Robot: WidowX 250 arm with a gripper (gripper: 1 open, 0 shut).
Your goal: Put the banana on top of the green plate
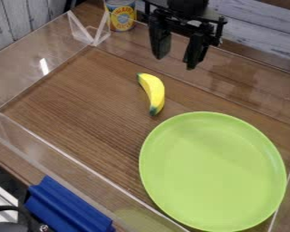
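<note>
The banana [151, 92] is small, curved and bright yellow with a dark tip; it lies flat on the wooden table, just up and left of the green plate. The green plate [214, 169] is a large round lime-green disc with a shallow rim at the lower right, with nothing on it. My gripper [176, 45] is black and hangs at the top centre, above and behind the banana and well apart from it. Its fingers point down with a clear gap between them and nothing held.
Clear acrylic walls [51, 45] fence the wooden table on the left and back. A yellow container with a label [120, 15] stands at the back beyond the wall. A blue object [69, 210] lies outside the front left corner.
</note>
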